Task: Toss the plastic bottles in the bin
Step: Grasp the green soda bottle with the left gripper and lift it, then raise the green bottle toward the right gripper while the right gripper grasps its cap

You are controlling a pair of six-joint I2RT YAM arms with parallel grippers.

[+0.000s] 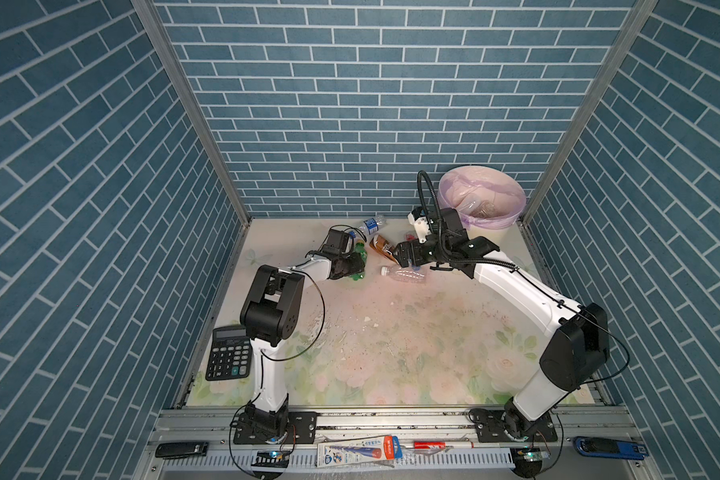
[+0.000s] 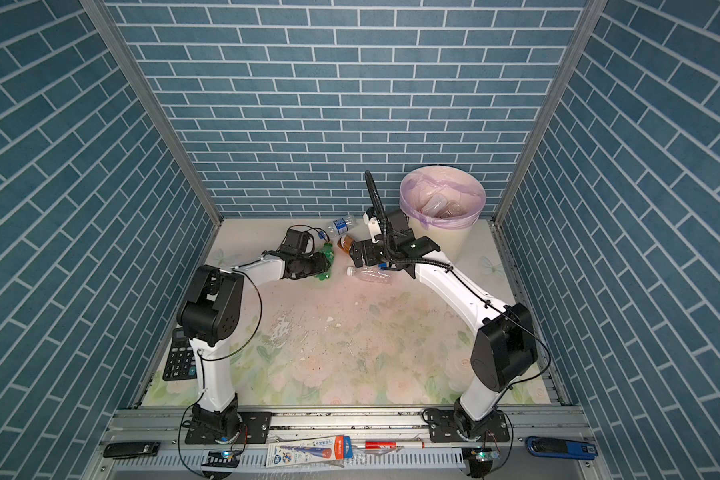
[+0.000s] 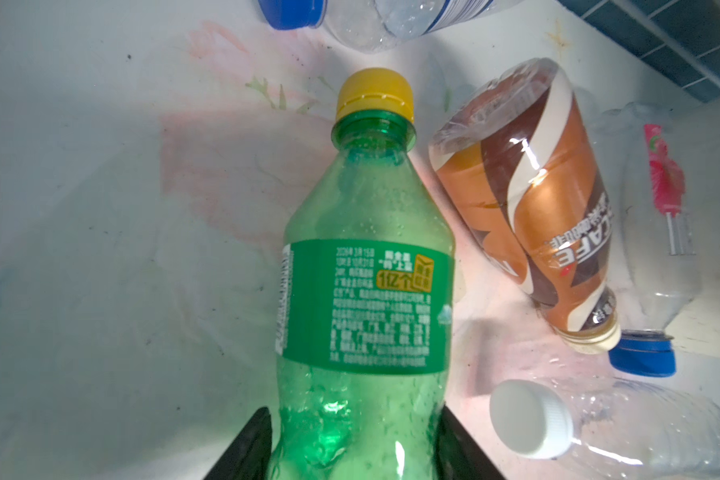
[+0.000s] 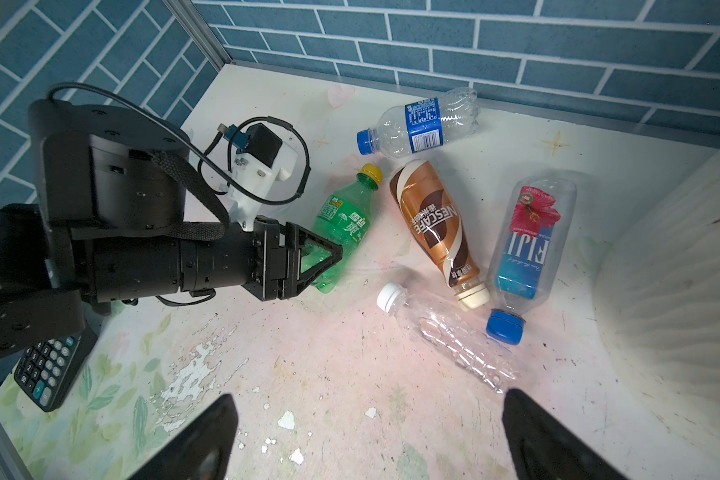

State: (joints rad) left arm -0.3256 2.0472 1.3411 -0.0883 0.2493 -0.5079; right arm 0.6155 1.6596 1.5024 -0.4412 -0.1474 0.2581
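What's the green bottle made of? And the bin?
Green bottle: thin see-through plastic, glossy; light glints on it and shines through. Its label looks like printed film. Bin: probably hard plastic, dull cream, with moulded ribs down its wall. Bag: thin lilac film, wrinkled.

The brown bottle (image 4: 433, 220) carries the brand NESCAFE, with Chinese characters too small to read, and the clear bottle (image 4: 528, 245) beside it reads FIJI in white letters. The green bottle (image 4: 341, 224) shows 雪碧 and, in a yellow box, 1亿个; a card pack (image 1: 356, 454) is marked HB.
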